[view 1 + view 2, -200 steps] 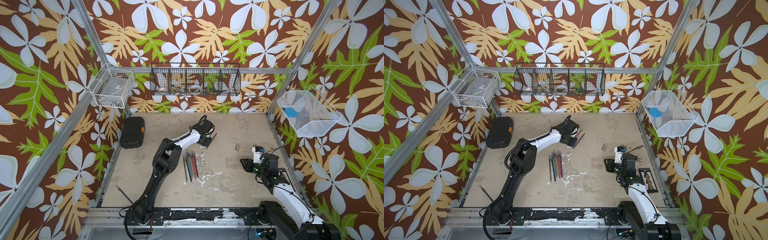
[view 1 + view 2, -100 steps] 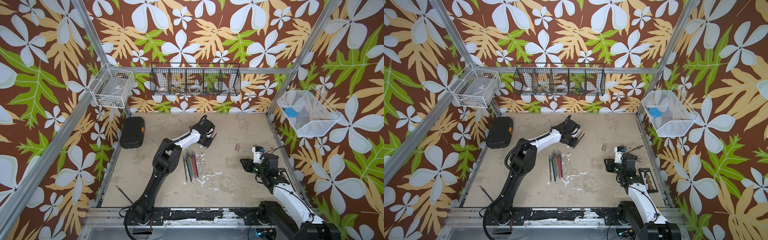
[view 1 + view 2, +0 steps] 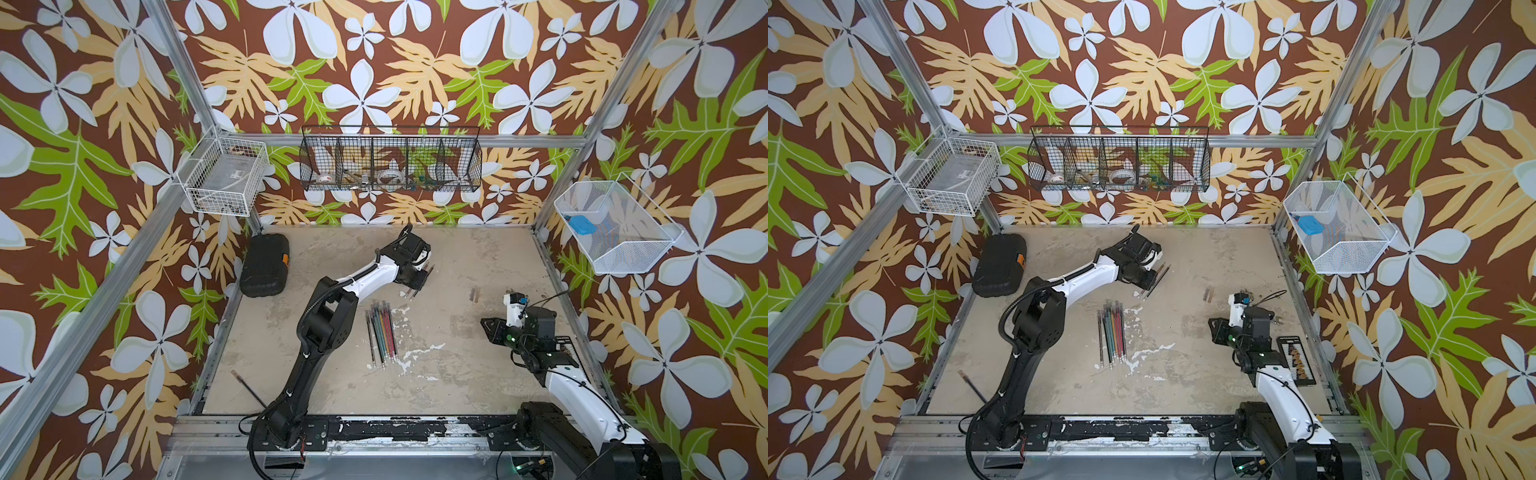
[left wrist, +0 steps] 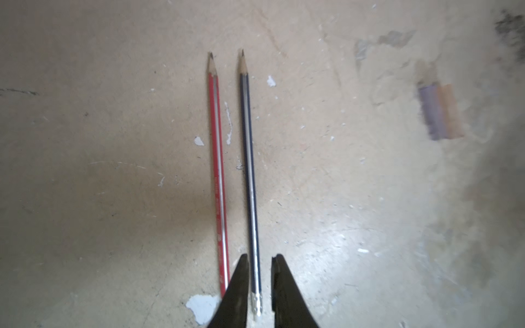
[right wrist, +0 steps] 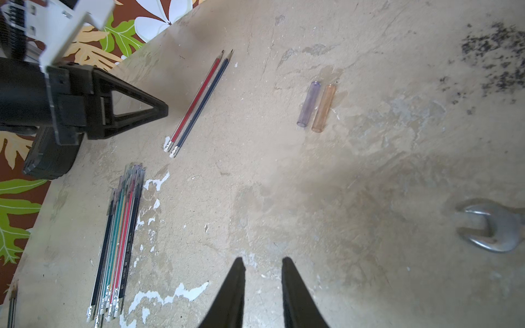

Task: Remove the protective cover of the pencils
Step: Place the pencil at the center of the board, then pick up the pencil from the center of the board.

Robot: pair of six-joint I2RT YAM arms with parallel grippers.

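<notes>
Several coloured pencils (image 3: 382, 332) (image 3: 1112, 332) lie bundled mid-table, clear caps on their far tips (image 5: 133, 170). Two bare pencils lie beyond them, one red (image 4: 218, 176) (image 5: 196, 99) and one dark blue (image 4: 250, 176) (image 5: 203, 105). Two removed covers rest to their right, one purple (image 5: 308, 103) and one orange (image 5: 324, 108). My left gripper (image 4: 260, 257) (image 3: 419, 280) hovers over the blue pencil's silvery end, its jaws slightly open and astride it. My right gripper (image 5: 262, 259) (image 3: 492, 330) is open and empty, low over bare table at the right.
A black case (image 3: 266, 266) sits at the back left. A wrench (image 5: 491, 230) and a black bit tray (image 3: 1296, 359) lie by the right arm. A dark stick (image 3: 249, 388) lies front left. Wire baskets (image 3: 390, 162) hang on the walls.
The left jaws have parted slightly around the blue pencil's end. The left gripper has risen a little, the right arm has stayed still, and the pencils lie where they were.
</notes>
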